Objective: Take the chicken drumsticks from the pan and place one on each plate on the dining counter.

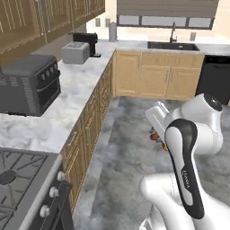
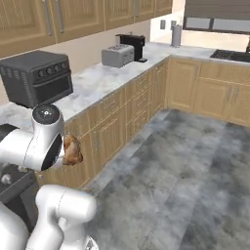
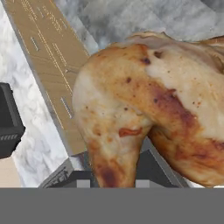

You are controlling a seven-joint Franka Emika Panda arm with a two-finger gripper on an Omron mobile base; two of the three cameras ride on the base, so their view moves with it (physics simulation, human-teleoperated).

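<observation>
One chicken drumstick (image 3: 144, 96), glossy orange-brown and lumpy, looms large in the hand view, held in my gripper (image 3: 113, 180), which is shut on it. From the right base view the same drumstick (image 2: 72, 150) hangs beside my arm's round joint, above the floor and in front of the wooden cabinet fronts. In the left base view just a small orange piece of the drumstick (image 1: 155, 136) peeks out behind my forearm. The pan, the plates and the dining counter are out of view.
A marble counter (image 1: 76, 85) runs along the left with a dark toaster oven (image 1: 29, 83), a toaster (image 1: 75, 52) and a coffee machine (image 1: 87, 41). The stove (image 1: 18, 179) is at lower left. A sink (image 1: 173, 45) lies at the back. Grey floor (image 2: 185, 171) spreads ahead.
</observation>
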